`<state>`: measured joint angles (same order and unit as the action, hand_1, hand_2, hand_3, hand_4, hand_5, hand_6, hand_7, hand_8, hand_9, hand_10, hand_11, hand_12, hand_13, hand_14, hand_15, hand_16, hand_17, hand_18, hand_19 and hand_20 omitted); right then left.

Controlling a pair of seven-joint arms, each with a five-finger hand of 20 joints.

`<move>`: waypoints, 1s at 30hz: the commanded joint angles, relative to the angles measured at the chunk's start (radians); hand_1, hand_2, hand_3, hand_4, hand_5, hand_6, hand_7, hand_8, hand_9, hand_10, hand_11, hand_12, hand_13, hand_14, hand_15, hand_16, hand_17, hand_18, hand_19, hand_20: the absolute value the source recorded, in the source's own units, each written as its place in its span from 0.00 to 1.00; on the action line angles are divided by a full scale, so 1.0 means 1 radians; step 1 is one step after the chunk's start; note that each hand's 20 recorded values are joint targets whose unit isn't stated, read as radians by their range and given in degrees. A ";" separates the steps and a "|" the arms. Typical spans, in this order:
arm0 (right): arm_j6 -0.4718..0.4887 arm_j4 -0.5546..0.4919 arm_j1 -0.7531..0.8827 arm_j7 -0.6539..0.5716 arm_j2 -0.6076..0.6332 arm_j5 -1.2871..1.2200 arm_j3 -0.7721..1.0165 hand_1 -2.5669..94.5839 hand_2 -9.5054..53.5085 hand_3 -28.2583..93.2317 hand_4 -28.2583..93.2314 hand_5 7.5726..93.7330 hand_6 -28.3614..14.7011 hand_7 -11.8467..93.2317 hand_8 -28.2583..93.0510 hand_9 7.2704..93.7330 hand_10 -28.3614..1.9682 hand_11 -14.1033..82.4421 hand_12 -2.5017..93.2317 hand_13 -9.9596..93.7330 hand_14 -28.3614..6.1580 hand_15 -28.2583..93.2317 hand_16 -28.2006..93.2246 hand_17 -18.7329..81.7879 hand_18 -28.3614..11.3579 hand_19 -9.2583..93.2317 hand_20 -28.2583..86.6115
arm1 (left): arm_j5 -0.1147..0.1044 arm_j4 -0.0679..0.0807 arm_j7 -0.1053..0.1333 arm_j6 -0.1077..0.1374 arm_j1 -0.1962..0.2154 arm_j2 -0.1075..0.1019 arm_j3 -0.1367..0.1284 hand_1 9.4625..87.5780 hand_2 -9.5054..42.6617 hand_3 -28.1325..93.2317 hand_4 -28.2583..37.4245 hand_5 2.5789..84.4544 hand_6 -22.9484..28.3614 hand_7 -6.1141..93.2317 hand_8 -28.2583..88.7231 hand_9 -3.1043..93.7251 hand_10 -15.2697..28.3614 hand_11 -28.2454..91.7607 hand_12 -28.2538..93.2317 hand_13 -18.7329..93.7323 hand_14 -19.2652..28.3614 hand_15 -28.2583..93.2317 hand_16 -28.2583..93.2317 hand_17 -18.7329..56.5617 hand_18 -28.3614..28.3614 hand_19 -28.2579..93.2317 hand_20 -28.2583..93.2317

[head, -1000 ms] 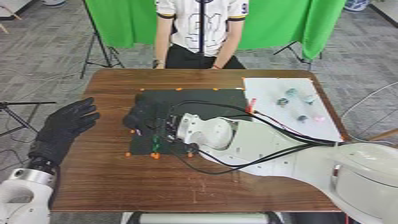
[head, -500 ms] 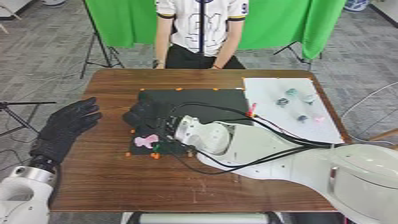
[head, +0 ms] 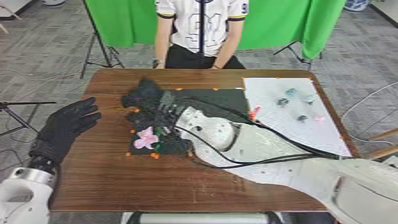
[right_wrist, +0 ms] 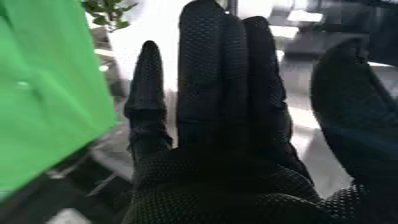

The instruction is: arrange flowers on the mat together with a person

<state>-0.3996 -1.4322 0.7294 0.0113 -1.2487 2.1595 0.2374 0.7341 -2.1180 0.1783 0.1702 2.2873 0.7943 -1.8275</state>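
Because the pink flower (head: 146, 138) lies on the near left part of the dark mat (head: 218, 95), outside any grasp, I judge its placement to be the step in hand, practically complete. To its left, my left hand (head: 69, 120) is open and empty, beside the mat. Beyond the flower, at the mat's far left corner, my right hand (head: 142, 95) is open: fingers straight, thumb well apart, nothing held. It is probably clear of the mat, though the head view settles this poorly. Farther right, small flowers (head: 290, 92) lie on the white mat (head: 265, 87). My next move should lift that hand away without brushing the pink bloom, then fetch another flower.
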 commanded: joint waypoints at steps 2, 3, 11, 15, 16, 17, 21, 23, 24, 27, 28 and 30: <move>0.247 -0.239 0.329 0.067 0.164 -0.243 0.521 0.26 0.21 0.96 0.00 0.48 0.64 0.41 0.10 0.49 0.56 0.43 0.28 0.56 0.59 0.63 0.40 0.36 0.29 0.66 0.55 | 0.002 -0.007 0.004 0.001 0.041 0.054 0.001 0.23 0.15 0.82 0.04 0.42 0.54 0.25 0.17 0.35 0.61 0.44 0.37 0.40 0.70 0.50 0.23 0.18 0.86 0.64 0.29; 0.277 -0.260 0.372 0.085 0.190 -0.287 0.582 0.25 0.21 0.96 0.00 0.47 0.64 0.40 0.10 0.48 0.55 0.43 0.28 0.55 0.58 0.63 0.40 0.36 0.29 0.67 0.55 | 0.008 0.002 -0.002 -0.009 0.026 0.061 0.007 0.23 0.15 0.82 0.04 0.42 0.54 0.25 0.17 0.36 0.62 0.44 0.37 0.40 0.70 0.50 0.23 0.18 0.86 0.64 0.29; 0.474 -0.388 0.713 0.114 0.382 -0.705 1.009 0.22 0.23 0.93 0.01 0.43 0.60 0.33 0.13 0.42 0.48 0.35 0.28 0.47 0.53 0.54 0.40 0.31 0.22 0.59 0.52 | -0.009 -0.012 0.023 0.020 0.054 0.081 -0.002 0.22 0.16 0.82 0.03 0.42 0.54 0.25 0.17 0.36 0.62 0.43 0.37 0.40 0.70 0.50 0.23 0.18 0.86 0.64 0.29; 0.506 -0.426 0.891 0.096 0.436 -0.850 1.188 0.21 0.23 0.93 0.01 0.43 0.59 0.30 0.13 0.41 0.47 0.32 0.27 0.46 0.50 0.51 0.41 0.31 0.21 0.57 0.50 | -0.005 -0.010 0.027 0.012 0.051 0.100 -0.001 0.22 0.16 0.82 0.04 0.42 0.54 0.25 0.17 0.36 0.62 0.43 0.37 0.40 0.70 0.50 0.23 0.18 0.86 0.64 0.29; 0.343 -0.437 0.880 0.150 0.633 -1.026 1.060 0.21 0.23 0.93 0.02 0.43 0.58 0.28 0.14 0.41 0.46 0.30 0.27 0.46 0.49 0.50 0.41 0.31 0.21 0.56 0.50 | -0.009 -0.012 0.038 0.020 0.053 0.102 0.002 0.22 0.16 0.82 0.04 0.42 0.54 0.25 0.17 0.36 0.62 0.43 0.37 0.40 0.70 0.50 0.23 0.18 0.86 0.64 0.29; 0.356 -0.446 0.942 0.142 0.626 -1.035 1.121 0.21 0.23 0.93 0.02 0.43 0.59 0.28 0.14 0.41 0.46 0.29 0.27 0.46 0.49 0.49 0.41 0.31 0.21 0.56 0.49 | -0.010 -0.014 0.044 0.025 0.058 0.107 0.002 0.22 0.16 0.82 0.04 0.42 0.54 0.25 0.17 0.36 0.62 0.43 0.37 0.40 0.70 0.50 0.23 0.18 0.86 0.64 0.29; 0.397 -0.496 1.173 0.094 0.520 -1.077 1.353 0.20 0.22 0.93 0.02 0.42 0.58 0.26 0.15 0.41 0.46 0.27 0.26 0.46 0.48 0.47 0.42 0.31 0.21 0.55 0.49 | -0.005 -0.007 0.036 0.011 0.048 0.119 0.006 0.22 0.16 0.82 0.04 0.42 0.54 0.25 0.17 0.36 0.62 0.44 0.37 0.40 0.70 0.50 0.23 0.18 0.86 0.64 0.29; 0.405 -0.525 1.255 0.076 0.465 -1.090 1.428 0.20 0.22 0.93 0.02 0.42 0.58 0.25 0.15 0.41 0.46 0.27 0.26 0.46 0.47 0.47 0.42 0.31 0.20 0.55 0.49 | 0.001 -0.002 0.029 0.003 0.043 0.130 0.008 0.22 0.16 0.82 0.04 0.42 0.54 0.25 0.17 0.36 0.62 0.44 0.37 0.41 0.70 0.50 0.23 0.18 0.86 0.64 0.29; 0.396 -0.540 1.287 0.070 0.440 -1.089 1.453 0.20 0.22 0.93 0.02 0.42 0.58 0.25 0.15 0.41 0.46 0.27 0.26 0.46 0.47 0.47 0.42 0.31 0.20 0.55 0.49 | 0.005 0.000 0.027 -0.008 0.039 0.143 0.006 0.22 0.16 0.82 0.04 0.42 0.54 0.25 0.17 0.36 0.62 0.44 0.37 0.41 0.70 0.50 0.23 0.18 0.86 0.64 0.29; 0.385 -0.593 1.376 0.057 0.353 -1.106 1.523 0.20 0.22 0.93 0.02 0.43 0.58 0.26 0.15 0.42 0.45 0.27 0.27 0.46 0.47 0.47 0.43 0.31 0.20 0.56 0.49 | 0.003 0.010 0.052 -0.004 0.014 0.167 0.024 0.22 0.16 0.82 0.03 0.42 0.54 0.24 0.17 0.36 0.62 0.44 0.37 0.41 0.70 0.50 0.23 0.18 0.86 0.64 0.29; 0.388 -0.612 1.409 0.049 0.320 -1.101 1.549 0.20 0.22 0.93 0.02 0.43 0.57 0.26 0.15 0.42 0.44 0.27 0.27 0.46 0.47 0.47 0.43 0.31 0.20 0.56 0.49 | 0.000 0.015 0.058 0.001 0.001 0.171 0.038 0.22 0.16 0.82 0.03 0.42 0.54 0.25 0.17 0.36 0.62 0.44 0.37 0.41 0.71 0.50 0.23 0.18 0.86 0.64 0.29; 0.386 -0.635 1.457 0.044 0.266 -1.084 1.578 0.20 0.22 0.93 0.02 0.43 0.57 0.26 0.15 0.42 0.44 0.28 0.27 0.46 0.46 0.47 0.43 0.31 0.20 0.56 0.49 | 0.015 0.022 0.040 -0.024 -0.006 0.187 0.045 0.22 0.16 0.82 0.03 0.42 0.54 0.25 0.17 0.36 0.62 0.44 0.37 0.41 0.71 0.50 0.23 0.18 0.86 0.64 0.29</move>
<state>-0.0127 -1.9992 1.9556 0.0659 -0.6824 1.0247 1.7159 0.7350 -2.1213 0.2155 0.1722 2.3116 0.9242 -1.8233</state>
